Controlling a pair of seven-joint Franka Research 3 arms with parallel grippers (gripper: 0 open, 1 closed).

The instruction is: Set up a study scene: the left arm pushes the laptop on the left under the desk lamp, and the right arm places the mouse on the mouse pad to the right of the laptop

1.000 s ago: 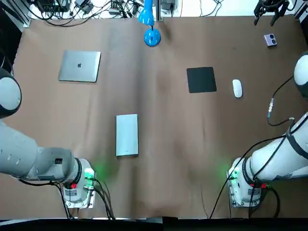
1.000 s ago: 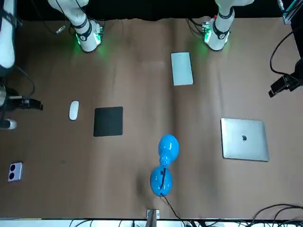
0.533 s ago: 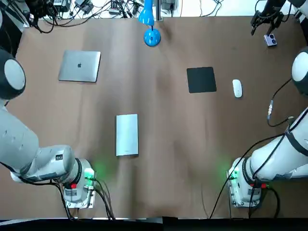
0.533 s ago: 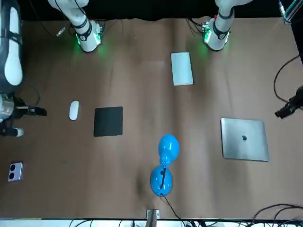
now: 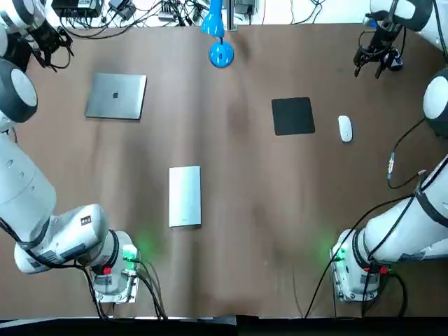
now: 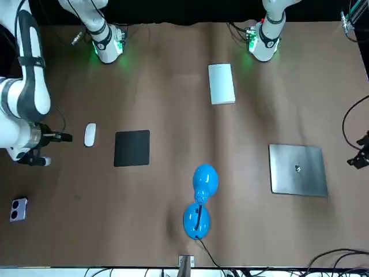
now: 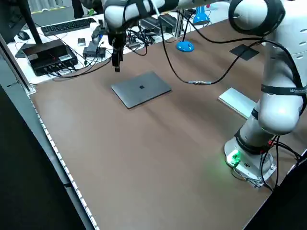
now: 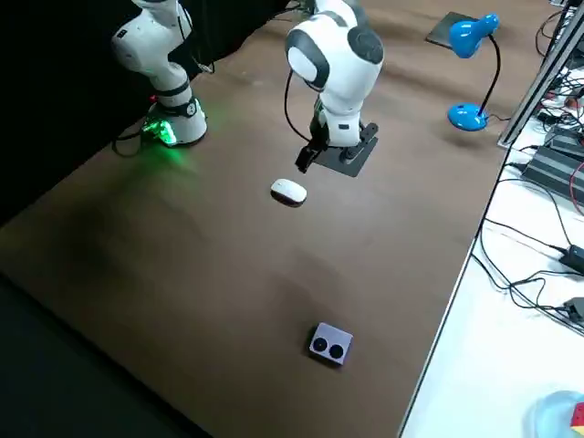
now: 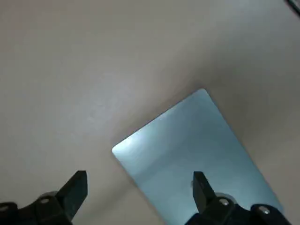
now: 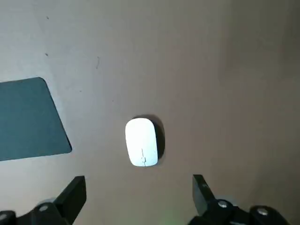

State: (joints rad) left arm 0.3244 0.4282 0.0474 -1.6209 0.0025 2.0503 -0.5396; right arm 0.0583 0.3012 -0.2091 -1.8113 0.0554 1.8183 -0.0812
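Note:
The closed silver laptop lies at the table's far left. My left gripper hovers open above the table just off the laptop's far left corner. The blue desk lamp stands at the far middle. To its right lies the black mouse pad, with the white mouse on the table right of the pad. My right gripper hangs open above the mouse, holding nothing.
A flat silver box lies near the table's middle, closer to the arms' bases. A small purple device sits at the far right corner. Cables and equipment crowd the bench beyond the far edge.
Both arms have swung in over the table. The left gripper came down toward the laptop's far left corner; the right gripper moved from the far right corner toward the mouse.

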